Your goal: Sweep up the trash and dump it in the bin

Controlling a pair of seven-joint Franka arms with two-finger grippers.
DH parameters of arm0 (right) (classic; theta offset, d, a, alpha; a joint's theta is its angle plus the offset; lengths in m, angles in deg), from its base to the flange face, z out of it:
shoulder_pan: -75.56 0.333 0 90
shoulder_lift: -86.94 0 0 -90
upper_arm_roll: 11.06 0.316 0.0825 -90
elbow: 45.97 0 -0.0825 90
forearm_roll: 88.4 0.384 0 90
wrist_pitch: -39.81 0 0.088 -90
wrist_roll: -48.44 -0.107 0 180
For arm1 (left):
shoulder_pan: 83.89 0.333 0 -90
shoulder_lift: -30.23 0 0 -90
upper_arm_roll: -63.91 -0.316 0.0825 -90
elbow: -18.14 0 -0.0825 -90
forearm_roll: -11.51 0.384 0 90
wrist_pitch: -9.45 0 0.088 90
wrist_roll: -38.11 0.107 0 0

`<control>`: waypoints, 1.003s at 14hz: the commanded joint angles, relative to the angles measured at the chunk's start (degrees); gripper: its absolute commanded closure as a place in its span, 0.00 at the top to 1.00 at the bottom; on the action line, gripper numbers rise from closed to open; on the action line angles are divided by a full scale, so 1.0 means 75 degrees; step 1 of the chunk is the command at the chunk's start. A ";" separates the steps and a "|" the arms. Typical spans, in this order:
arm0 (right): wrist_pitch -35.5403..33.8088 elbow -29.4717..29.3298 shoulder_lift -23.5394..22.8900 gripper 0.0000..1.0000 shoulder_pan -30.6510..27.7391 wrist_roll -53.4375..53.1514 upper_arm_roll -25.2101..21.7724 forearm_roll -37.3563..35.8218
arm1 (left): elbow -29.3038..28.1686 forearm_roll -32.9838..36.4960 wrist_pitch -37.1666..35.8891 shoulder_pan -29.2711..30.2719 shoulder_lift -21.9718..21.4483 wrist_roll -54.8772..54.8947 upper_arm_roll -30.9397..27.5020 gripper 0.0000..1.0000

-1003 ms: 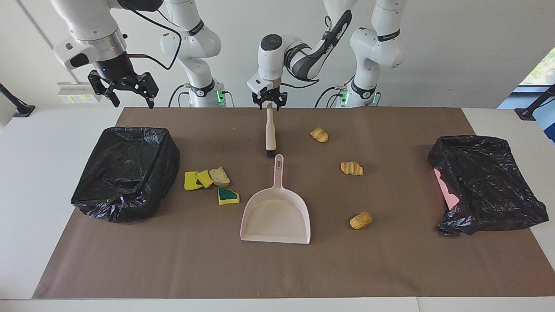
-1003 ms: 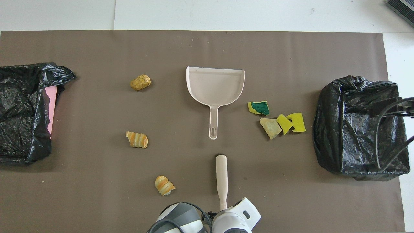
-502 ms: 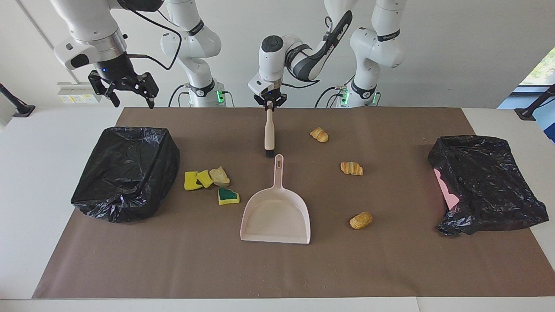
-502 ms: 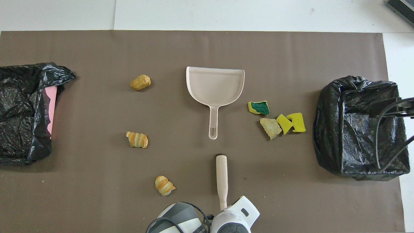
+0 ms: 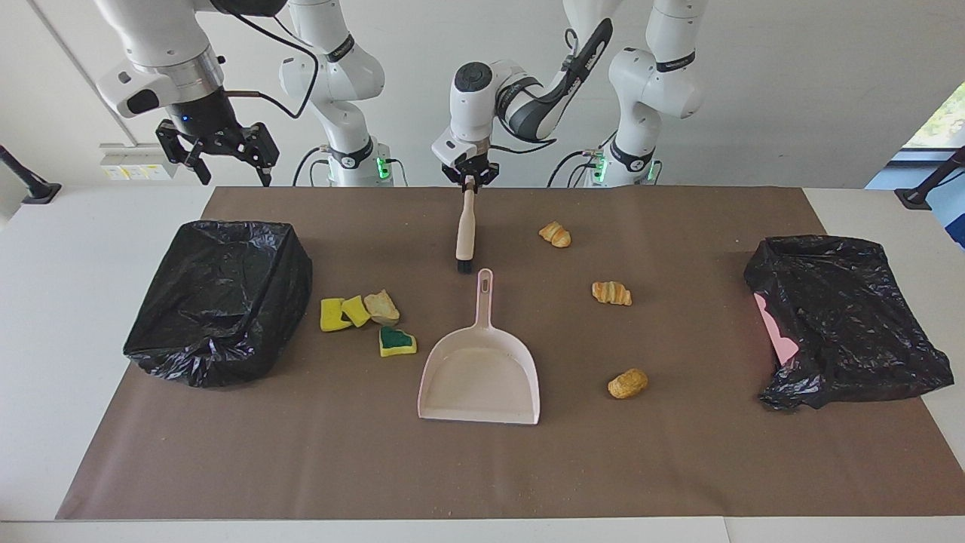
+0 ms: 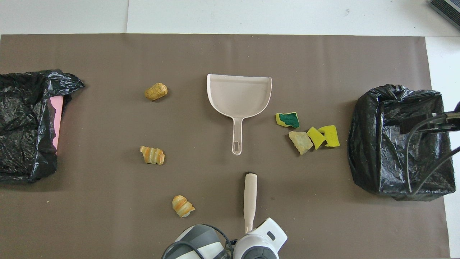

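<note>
Claw [image 5: 469, 179] grip hidden overhead by wrist

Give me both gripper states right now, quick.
Left gripper: closed on the end of the brush handle.
Right gripper: open, holding nothing, up in the air at the right arm's end of the table.

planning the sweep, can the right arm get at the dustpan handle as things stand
Probably yes. The right gripper hangs open above the black bin, and the dustpan handle lies bare, though the brush in the left gripper rests on the table close by.
</note>
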 commanded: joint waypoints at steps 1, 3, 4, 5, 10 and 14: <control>0.0557 0.0400 -0.0005 1.00 0.0322 -0.0027 0.0110 0.0149 | -0.0128 -0.0150 -0.0080 -0.0102 -0.0095 0.0049 -0.0103 0.41; 0.0967 0.0552 -0.0205 1.00 0.0825 -0.0693 0.0122 0.0207 | -0.0128 -0.0150 -0.0080 -0.0102 -0.0095 0.0060 -0.0092 0.40; 0.1085 0.0553 -0.0357 1.00 0.1060 -0.1056 0.0122 0.0242 | -0.0139 -0.0150 -0.0092 -0.0102 -0.0107 0.0072 -0.0092 0.38; 0.1144 0.0541 -0.0521 1.00 0.1201 -0.1304 0.0122 0.0254 | -0.0197 -0.0150 -0.0115 -0.0113 -0.0130 0.0084 -0.0092 0.32; 0.1508 0.0658 -0.0850 1.00 0.1296 -0.1411 0.0122 0.0289 | -0.0128 -0.0150 -0.0699 -0.0044 -0.0200 0.0072 -0.0127 0.00; 0.1859 0.0858 -0.0886 1.00 0.1401 -0.1634 0.0134 0.0723 | -0.0069 -0.0150 -0.1845 0.0190 -0.0820 -0.0138 -0.0185 0.00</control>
